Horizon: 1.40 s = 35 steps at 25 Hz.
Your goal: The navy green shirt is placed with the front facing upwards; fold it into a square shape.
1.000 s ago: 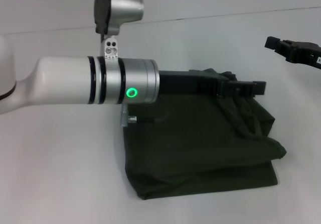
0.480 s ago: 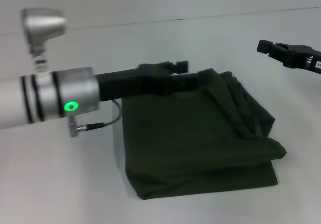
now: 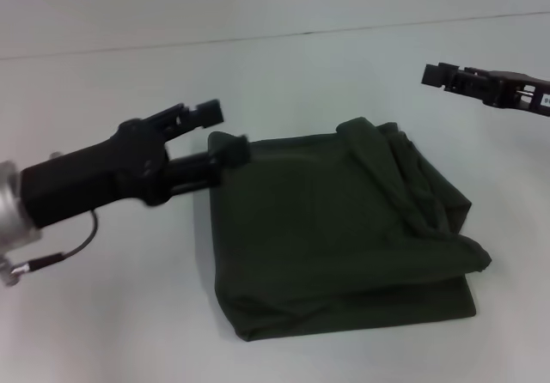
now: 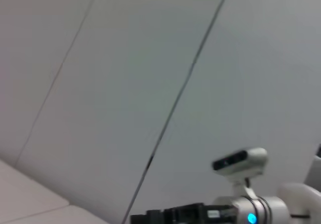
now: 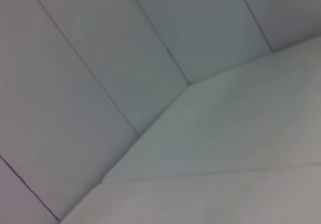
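Now, from the head view, I am looking at the navy green shirt (image 3: 344, 237) lying on the white table (image 3: 112, 314) as a rough square bundle: soft matte cotton, edges fairly straight nearest me, bunched and ridged along its right side. My left tool (image 3: 225, 130) is hovering at the shirt's far left corner, prongs apart, one above the cloth and one level with the corner, clamping nothing that I can see. My right tool (image 3: 443, 75) is hanging above the table beyond the shirt's right side, well apart from it; I cannot tell how it is set. I am judging the folding still unfinished; the next move calls for grasping the shirt's far edge with both tools.

From the left wrist, I am seeing only pale wall panels and the other arm (image 4: 251, 215).

From the right wrist, nothing but wall and seams.
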Motion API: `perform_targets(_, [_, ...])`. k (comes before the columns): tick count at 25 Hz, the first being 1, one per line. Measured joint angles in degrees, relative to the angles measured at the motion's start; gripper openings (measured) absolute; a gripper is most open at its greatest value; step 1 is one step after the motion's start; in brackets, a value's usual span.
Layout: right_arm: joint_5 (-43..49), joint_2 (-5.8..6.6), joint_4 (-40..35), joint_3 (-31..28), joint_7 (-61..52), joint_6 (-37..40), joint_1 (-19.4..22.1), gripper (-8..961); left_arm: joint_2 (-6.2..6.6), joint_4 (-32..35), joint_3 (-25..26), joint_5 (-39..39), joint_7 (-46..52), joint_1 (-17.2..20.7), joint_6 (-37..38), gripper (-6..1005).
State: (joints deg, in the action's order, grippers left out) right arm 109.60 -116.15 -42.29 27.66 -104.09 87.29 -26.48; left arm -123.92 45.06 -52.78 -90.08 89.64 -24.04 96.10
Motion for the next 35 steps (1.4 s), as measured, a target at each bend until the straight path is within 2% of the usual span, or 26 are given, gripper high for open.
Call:
perform_targets(4, [4.48, -1.24, -7.51, 1.86, -9.35, -0.63, -0.80, 417, -0.04, -0.41, 2.86, -2.20, -3.69, 1.13, 3.26, 890])
perform_targets(7, [9.23, -1.75, -13.91, 3.42, -18.26, -1.25, -1.71, 465, -0.11, -0.56, 3.02, -3.47, -5.09, 1.40, 3.55, 890])
perform_targets(9, [12.37, -1.56, -16.91, 4.87, -23.84, -1.12, -2.62, 497, -0.19, -0.74, 3.06, -4.10, -5.73, 1.44, 3.48, 889])
perform_targets(12, [16.79, -0.51, -19.28, 6.59, -30.44, -0.61, -4.39, 513, -0.26, -0.88, 3.10, -4.32, -6.37, 1.48, 3.43, 889])
perform_targets(16, [21.69, 0.48, -20.54, 9.02, -35.56, 0.30, -6.99, 512, -0.27, -1.02, 3.14, -4.26, -6.49, 1.45, 3.28, 888])
perform_targets(19, [25.74, 0.49, -20.88, 11.10, -37.90, 1.33, -9.17, 507, -0.27, -1.43, 3.16, -4.19, -6.54, 1.13, 3.28, 888])
perform_targets(29, [35.06, -1.30, -20.46, 18.60, -45.87, 1.86, -16.89, 507, -0.27, -2.41, 3.18, -4.62, -9.01, 1.40, 3.93, 886])
perform_targets(35, [40.14, -2.14, -20.46, 22.18, -51.31, 2.10, -20.01, 507, -0.14, -4.31, 3.20, -4.73, -11.25, 1.31, 4.02, 885])
